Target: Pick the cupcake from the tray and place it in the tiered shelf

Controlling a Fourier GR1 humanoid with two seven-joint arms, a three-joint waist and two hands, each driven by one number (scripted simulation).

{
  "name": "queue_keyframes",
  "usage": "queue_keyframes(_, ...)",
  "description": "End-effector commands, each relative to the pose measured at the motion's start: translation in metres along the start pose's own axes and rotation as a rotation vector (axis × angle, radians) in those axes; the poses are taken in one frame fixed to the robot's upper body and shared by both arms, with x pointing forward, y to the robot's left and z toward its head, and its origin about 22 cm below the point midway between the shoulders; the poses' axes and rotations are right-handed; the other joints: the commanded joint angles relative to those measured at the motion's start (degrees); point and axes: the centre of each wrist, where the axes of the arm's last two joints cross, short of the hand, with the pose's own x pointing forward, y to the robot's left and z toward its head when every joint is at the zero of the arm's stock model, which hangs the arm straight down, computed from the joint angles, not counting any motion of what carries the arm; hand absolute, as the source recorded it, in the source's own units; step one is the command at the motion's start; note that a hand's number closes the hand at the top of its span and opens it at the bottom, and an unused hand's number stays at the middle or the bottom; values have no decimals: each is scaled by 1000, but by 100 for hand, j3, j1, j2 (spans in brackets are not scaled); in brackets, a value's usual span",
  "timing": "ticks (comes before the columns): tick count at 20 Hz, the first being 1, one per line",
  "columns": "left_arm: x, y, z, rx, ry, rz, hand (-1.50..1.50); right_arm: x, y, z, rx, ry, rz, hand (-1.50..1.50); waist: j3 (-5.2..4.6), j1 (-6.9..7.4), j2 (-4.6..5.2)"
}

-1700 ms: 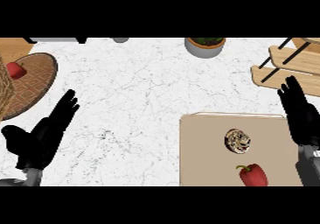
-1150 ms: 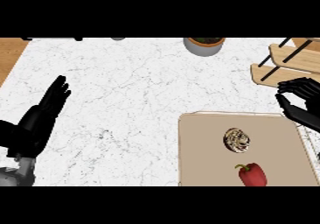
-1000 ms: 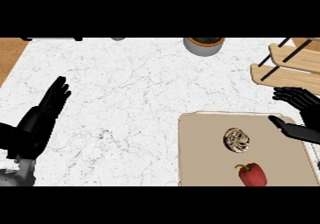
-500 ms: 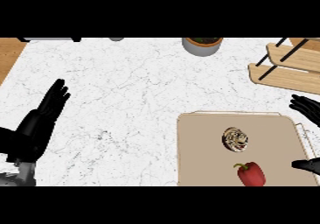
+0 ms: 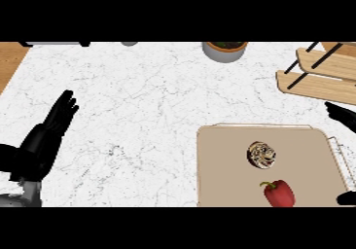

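My left hand [image 5: 39, 146] rests open at the left side of the desk [image 5: 138, 107], fingers straight and close together, pointing up and away from me. It holds nothing and I cannot tell whether it touches the white marbled top beneath it. My grey forearm comes in under it at the lower left corner.

My right hand [image 5: 345, 116] shows only in part at the right edge. A few dark fingers reach in from the edge, just past the far right corner of the tray [image 5: 224, 185], and a second small dark part of the hand sits lower down by the tray's near right corner. The fingers I can see are spread well apart, with the tray's right side between them, and they close on nothing. They do not touch the cupcake or the pepper.

The cupcake [image 5: 261, 154] stands on the beige tray, a little right of its middle and toward the far half, untouched. Nearer to me on the same tray lies a red pepper [image 5: 279, 193] with a green stem, apart from the cupcake.

The wooden tiered shelf [image 5: 326, 73] stands at the far right of the desk, beyond the tray, its slats carried on dark rods. A grey pot [image 5: 224, 50] with a plant sits at the far edge of the desk, left of the shelf.
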Motion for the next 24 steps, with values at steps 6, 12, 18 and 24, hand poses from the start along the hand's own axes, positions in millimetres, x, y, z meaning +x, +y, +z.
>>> queue_keyframes(6, 7, -3, -5, -15, -5, 23, 0, 20, 30, -25, 76, 126, 181, -150, 4, 38, 10)
queue_keyframes(12, 8, 4, 11, -24, -8, 5, 0, 25, 53, -43, 100, 174, 267, -150, 4, 55, 4)
queue_keyframes(18, 14, 6, -5, -19, -2, 10, 0, 30, 88, -69, 126, 187, 295, -150, 4, 44, 10)
queue_keyframes(24, 7, -19, -14, -18, 7, 3, 0, 24, 87, -74, 265, 290, 336, -150, 4, 34, 16)
